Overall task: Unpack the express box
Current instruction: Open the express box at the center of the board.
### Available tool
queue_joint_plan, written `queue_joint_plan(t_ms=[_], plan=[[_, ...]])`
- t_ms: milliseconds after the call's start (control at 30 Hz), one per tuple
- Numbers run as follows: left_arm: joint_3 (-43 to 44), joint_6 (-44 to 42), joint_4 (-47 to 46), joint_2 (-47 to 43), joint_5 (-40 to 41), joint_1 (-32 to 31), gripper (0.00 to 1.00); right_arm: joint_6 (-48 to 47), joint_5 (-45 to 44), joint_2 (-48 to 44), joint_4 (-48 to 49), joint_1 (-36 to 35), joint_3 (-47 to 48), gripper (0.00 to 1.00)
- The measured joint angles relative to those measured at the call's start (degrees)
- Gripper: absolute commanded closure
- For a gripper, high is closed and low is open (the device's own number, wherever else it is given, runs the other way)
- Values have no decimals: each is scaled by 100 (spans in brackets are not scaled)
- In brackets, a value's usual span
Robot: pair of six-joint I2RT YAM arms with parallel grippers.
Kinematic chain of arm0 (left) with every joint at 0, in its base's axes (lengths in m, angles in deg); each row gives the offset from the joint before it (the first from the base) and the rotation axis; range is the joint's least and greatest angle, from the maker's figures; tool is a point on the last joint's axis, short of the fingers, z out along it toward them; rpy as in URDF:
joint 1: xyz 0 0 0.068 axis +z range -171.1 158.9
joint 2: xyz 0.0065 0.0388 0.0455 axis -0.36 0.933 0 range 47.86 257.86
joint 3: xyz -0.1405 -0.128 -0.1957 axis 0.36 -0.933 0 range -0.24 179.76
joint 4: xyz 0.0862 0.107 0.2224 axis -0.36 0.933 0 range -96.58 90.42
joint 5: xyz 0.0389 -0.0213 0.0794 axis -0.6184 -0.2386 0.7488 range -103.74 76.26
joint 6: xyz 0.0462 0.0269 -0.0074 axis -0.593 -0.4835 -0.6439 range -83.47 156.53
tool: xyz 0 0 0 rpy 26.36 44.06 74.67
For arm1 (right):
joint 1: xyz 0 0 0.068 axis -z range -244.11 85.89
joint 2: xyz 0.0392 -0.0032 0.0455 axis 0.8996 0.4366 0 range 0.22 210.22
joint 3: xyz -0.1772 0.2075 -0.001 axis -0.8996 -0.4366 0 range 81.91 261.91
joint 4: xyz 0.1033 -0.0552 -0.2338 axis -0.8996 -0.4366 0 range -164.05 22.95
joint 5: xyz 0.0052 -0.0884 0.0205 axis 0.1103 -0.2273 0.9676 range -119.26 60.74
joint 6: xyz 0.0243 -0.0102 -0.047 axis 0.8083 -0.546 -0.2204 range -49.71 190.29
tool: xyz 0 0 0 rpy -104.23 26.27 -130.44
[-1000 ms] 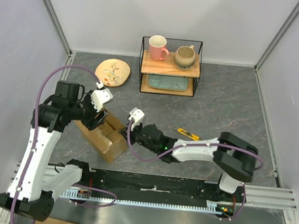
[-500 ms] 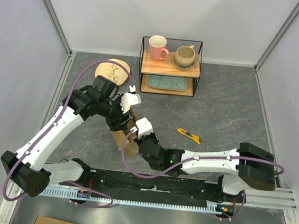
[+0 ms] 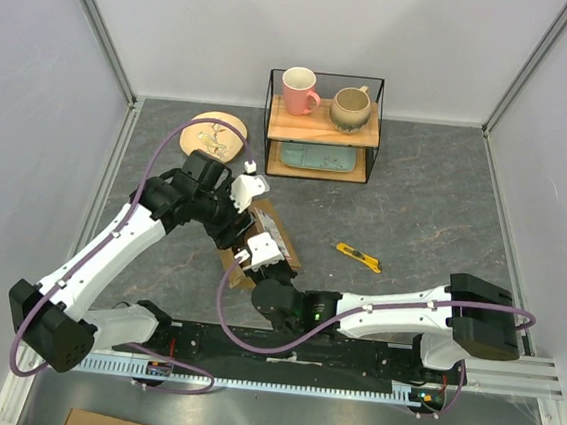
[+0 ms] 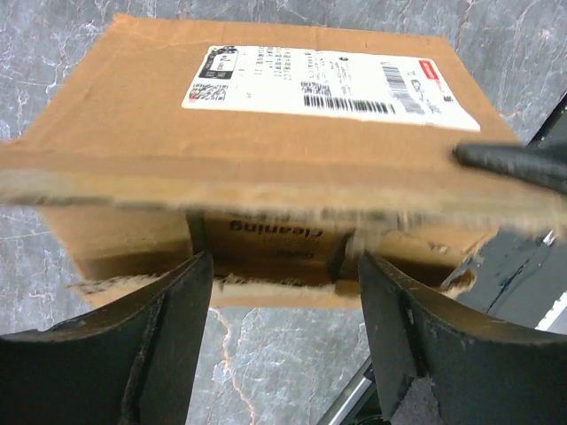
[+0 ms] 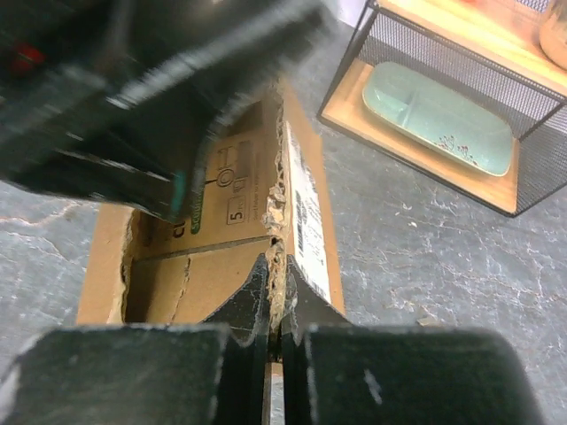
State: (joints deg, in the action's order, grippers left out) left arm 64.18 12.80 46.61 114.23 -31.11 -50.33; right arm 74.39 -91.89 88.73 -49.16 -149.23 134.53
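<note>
Lying open on its side, express box (image 3: 282,248), white barcoded label (image 4: 328,84) uppermost, inner carton (image 4: 266,237) printed "cleaning", right gripper (image 5: 273,276) clenched on torn flap edge, left gripper (image 4: 283,270) released.

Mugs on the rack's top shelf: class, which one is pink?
The left mug, as the top view shows it, is pink; its handle points toward the beige mug beside it.

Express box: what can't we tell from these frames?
- Contents: in the left wrist view the express box flap hides all but a strip of an inner carton marked "cleaning".
- Top view: the left arm and right arm cover most of the box.
- Label: print too small to read.
- Right wrist view: the left gripper is motion-blurred, jaws unreadable there.
</note>
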Motion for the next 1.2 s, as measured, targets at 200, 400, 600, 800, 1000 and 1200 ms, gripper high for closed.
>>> queue_joint_plan(t_ms=[200, 400, 600, 800, 1000, 1200], plan=[[2, 201, -197, 164, -2, -175, 25, -131, -48, 227, 28, -155, 308, 100], [-365, 188, -343, 57, 153, -256, 31, -94, -46, 369, -87, -166, 308, 100], [-916, 59, -214, -437, 461, -291, 34, 107, -2, 365, -83, -94, 308, 100], [-918, -114, -15, -813, 590, -275, 35, 527, 157, 289, -214, 225, 243, 100], [-874, -155, 201, -944, 638, -223, 36, 1008, 439, 212, -358, 640, 59, 100], [-1045, -155, 138, -1143, 634, -186, 37, 1460, 850, 214, -492, 909, -68, 100]])
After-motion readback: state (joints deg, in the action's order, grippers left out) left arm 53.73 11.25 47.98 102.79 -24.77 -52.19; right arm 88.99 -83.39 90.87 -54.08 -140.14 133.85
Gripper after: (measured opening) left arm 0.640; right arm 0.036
